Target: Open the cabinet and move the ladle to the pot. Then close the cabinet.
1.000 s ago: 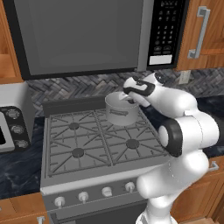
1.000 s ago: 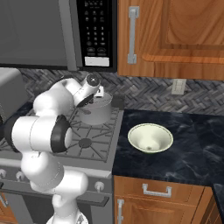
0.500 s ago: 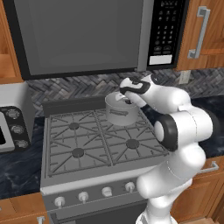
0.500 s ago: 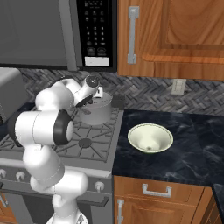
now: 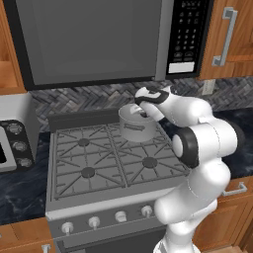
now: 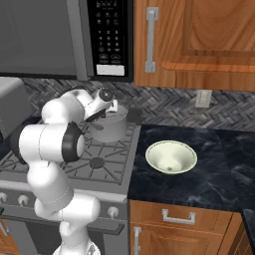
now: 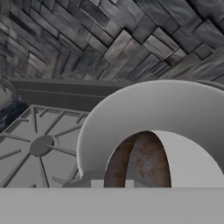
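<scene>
Hand view is giving me my best clue right now: I am looking down into the grey pot [image 7: 166, 127], and a rusty brown rounded shape, which I am taking to be the ladle [image 7: 140, 159], is lying inside it against the inner wall. From the left base view, the hand [image 5: 144, 109] is hanging right over the pot [image 5: 136, 124], which is sitting on the rear right burner of the stove [image 5: 89, 163], close to the back edge by the herringbone backsplash. In the right base view I am seeing the hand [image 6: 105, 110] at the pot's [image 6: 110, 128] rim as well, with the cream bowl [image 6: 171, 157] well apart on the dark bench [image 6: 219, 169] to the right of the stove. Whether the fingers are released or clenched I cannot tell, since they are hidden against the pot in both base views and barely showing in the hand view. So I am judging that the ladle is already delivered or is just being let go. What is puzzling me is the cabinet [image 6: 199, 40]: its door is looking flush and closed in the right base view, with the steel bar handle [image 6: 150, 40] untouched, and the same goes for the cabinet [image 5: 232, 37] in the left base view. If that is the right door, I am left only with lifting clear of the pot and confirming the door.
</scene>
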